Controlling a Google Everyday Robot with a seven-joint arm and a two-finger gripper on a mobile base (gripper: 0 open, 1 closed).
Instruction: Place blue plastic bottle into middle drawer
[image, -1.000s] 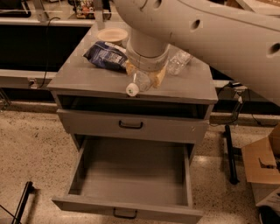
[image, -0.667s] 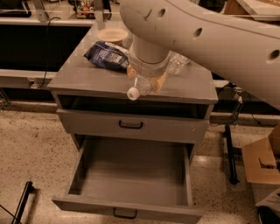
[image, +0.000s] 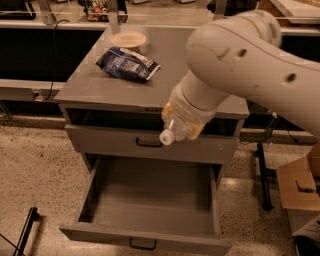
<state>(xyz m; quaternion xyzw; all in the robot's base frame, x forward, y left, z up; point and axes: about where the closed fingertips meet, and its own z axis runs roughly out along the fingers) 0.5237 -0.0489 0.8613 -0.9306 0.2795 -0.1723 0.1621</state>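
- Grey metal cabinet filled the middle of the view, and its top surface carried a blue snack bag and a pale bowl toward the back.
- The white arm reached in from the right, over the cabinet's front right corner.
- The middle drawer, the deep bottom one, was pulled wide open, and we saw nothing lying on its floor.
- One tier up, the shallower drawer looked shut, with its black handle just beside the bottle's cap.
- The blue plastic bottle hung in the air in front of that shallower drawer and above the open one. It was tilted, with the cap down and to the left.
- The claw sat under the wrist and pinched the bottle between yellowish pads. Most of the label was hidden by them.
- The white cap was the lowest point.
- We judged the step in hand to be the carry down into the drawer. To do it well we would:
  - bring the bottle forward, clear of the upper drawer's front and handle;
  - lower it over the centre of the drawer floor, away from the walls;
  - let go only once it was low, since a round bottle dropped on a slant would likely roll or bounce.
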